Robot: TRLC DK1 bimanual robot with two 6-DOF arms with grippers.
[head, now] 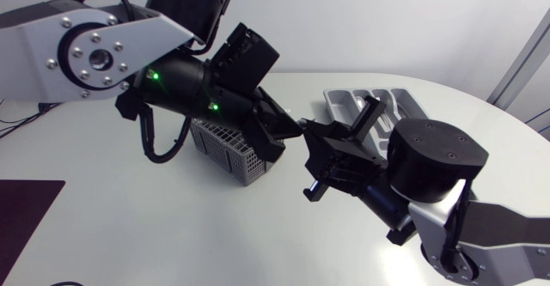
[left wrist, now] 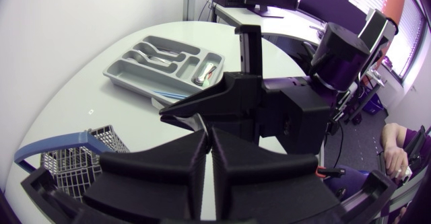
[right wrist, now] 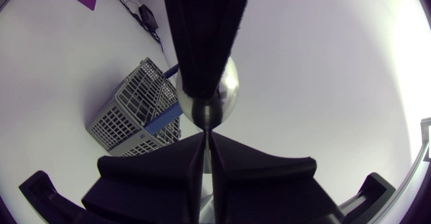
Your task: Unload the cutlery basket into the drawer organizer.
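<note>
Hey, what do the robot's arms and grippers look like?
Both arms have silver-grey links and black joints. The left arm has a bolted round hub, green lights and black cables; the right arm a black cylindrical joint. The left gripper and right gripper are matte black with broad wedge fingers.

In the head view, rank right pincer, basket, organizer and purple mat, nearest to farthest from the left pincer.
1. Right pincer, tip to tip with it at centre.
2. Basket, toward the view's left, and organizer, behind at right: too close to call.
3. Purple mat, far front-left edge.
</note>
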